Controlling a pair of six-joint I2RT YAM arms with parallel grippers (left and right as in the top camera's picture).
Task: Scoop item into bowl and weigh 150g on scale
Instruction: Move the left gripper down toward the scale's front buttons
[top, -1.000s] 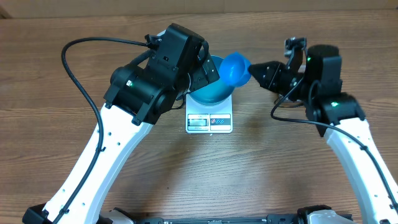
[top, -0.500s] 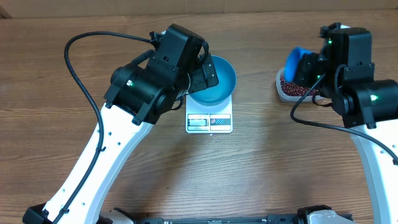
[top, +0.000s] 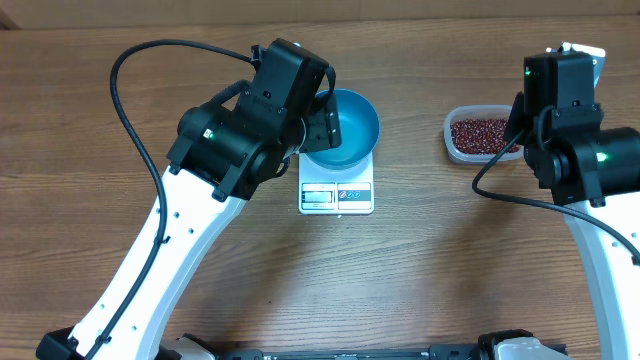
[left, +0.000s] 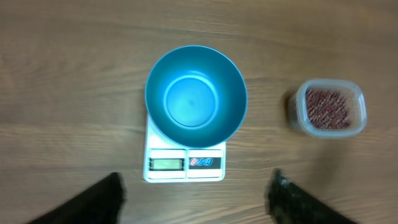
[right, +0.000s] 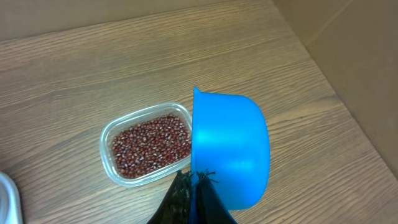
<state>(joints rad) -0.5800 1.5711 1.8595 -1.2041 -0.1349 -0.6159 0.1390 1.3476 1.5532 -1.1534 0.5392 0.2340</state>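
Scoop (right: 230, 155) in right claw (right: 191, 190), wrist view only

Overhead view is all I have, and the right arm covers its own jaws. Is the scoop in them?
Observer: Yes. The right wrist view shows the right jaws shut on the blue scoop.
Operator: Loaded?
Observer: Unclear: it is turned on edge, back to the camera, near the tub of beans.
Operator: Anything on the hidden side of the bowl?
Observer: No. The left wrist view shows its whole inside bare, on the scale.
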